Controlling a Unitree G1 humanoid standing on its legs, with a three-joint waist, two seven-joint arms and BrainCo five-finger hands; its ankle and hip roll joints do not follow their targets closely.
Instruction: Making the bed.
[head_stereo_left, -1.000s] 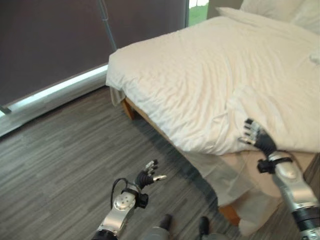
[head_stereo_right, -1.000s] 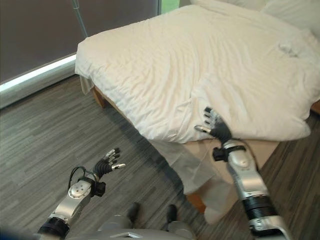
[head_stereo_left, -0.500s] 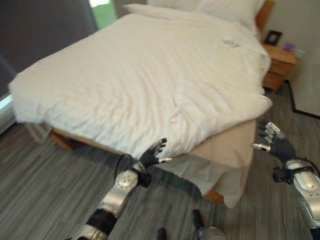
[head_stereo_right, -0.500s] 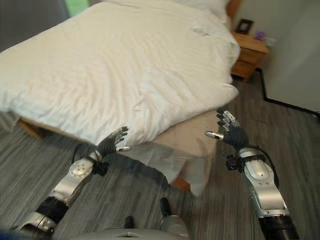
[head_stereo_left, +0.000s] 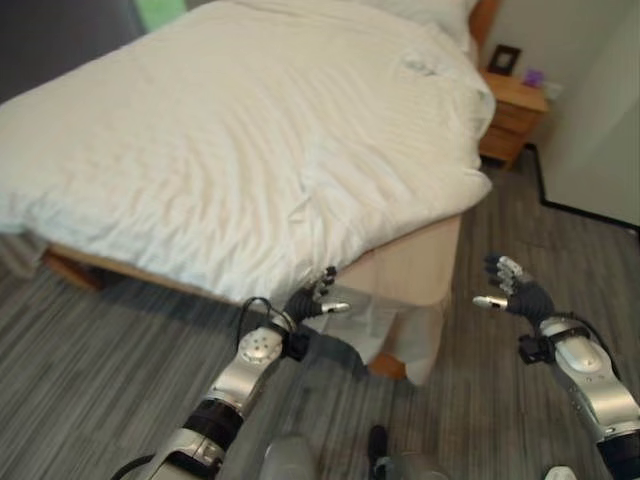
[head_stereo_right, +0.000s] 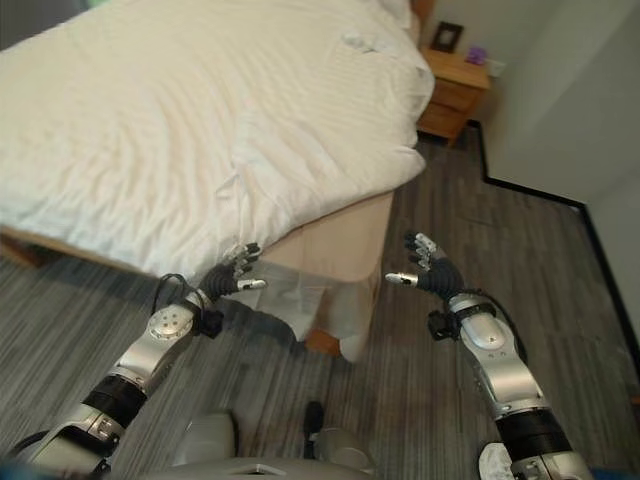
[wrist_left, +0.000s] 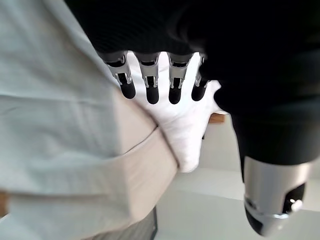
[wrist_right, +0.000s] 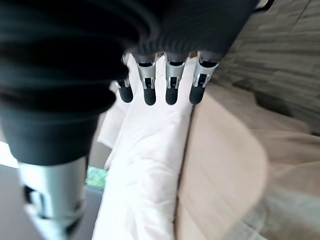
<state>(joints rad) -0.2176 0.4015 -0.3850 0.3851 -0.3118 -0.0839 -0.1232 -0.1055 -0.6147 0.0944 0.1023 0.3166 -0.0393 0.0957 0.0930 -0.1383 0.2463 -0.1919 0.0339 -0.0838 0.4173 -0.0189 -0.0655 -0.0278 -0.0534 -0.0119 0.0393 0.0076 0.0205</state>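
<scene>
A white duvet (head_stereo_left: 250, 130) covers the bed, rumpled and folded near the foot corner. Below its edge the beige mattress side (head_stereo_left: 415, 270) shows, and a white sheet (head_stereo_left: 395, 335) hangs loose toward the floor. My left hand (head_stereo_left: 308, 302) is open just under the duvet's hanging edge, fingers (wrist_left: 151, 85) straight and holding nothing. My right hand (head_stereo_left: 518, 297) is open over the floor, to the right of the bed's corner and apart from the bedding. Its straight fingers (wrist_right: 170, 85) point toward the mattress corner. White pillows (head_stereo_left: 425, 10) lie at the head.
A wooden nightstand (head_stereo_right: 452, 88) with small objects on top stands at the bed's far right corner. A pale wall (head_stereo_right: 560, 90) with a dark skirting runs along the right. Grey wood floor (head_stereo_right: 420, 400) lies in front of and beside the bed.
The camera has swung right along the bed. My right hand has come off the duvet's edge and is out past the corner. My left hand has come up from over the floor to the duvet's edge.
</scene>
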